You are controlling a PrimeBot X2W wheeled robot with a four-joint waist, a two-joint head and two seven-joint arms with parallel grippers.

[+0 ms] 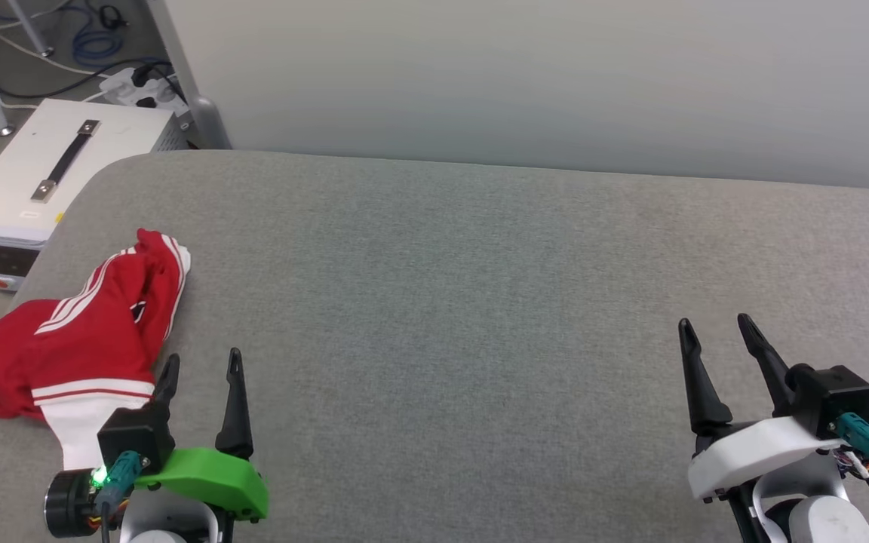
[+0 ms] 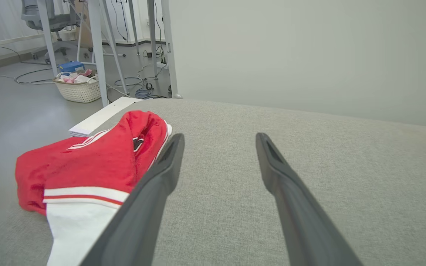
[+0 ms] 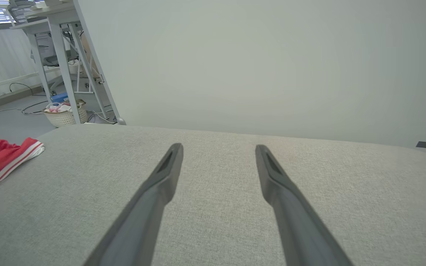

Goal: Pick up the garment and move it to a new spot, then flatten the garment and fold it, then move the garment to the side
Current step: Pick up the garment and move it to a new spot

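The red jersey-style T-shirt with white sleeves and red-and-white striped trim (image 1: 80,332) lies crumpled in a heap at the near left corner of the grey woven-fabric padded surface (image 1: 442,302), close to its left edge. One white sleeve points toward the robot. The left gripper (image 1: 202,360) hangs just beside the heap on its right, its two long dark fingers spread wide and holding nothing. The right gripper (image 1: 713,323) is well apart from the shirt at the far right, also with fingers spread and empty. The step in hand looks like the first pick-up, not yet begun. To do it well, the left gripper should probably swing left over the heap and come down on the raised red fold near the middle, not on the thin sleeve edge, so the bite takes several layers and the cloth does not slip out when lifted. The wide bare middle of the surface seems the natural new spot. Only a small black-and-white patch of the print shows inside a fold, so front and back cannot be told, and the collar cannot be made out. In the head view the sleeve's near end is covered by the left gripper's body. Whether the heap overhangs the left edge is unclear. Beyond that corner stands a white box with a dark handle (image 1: 50,173).
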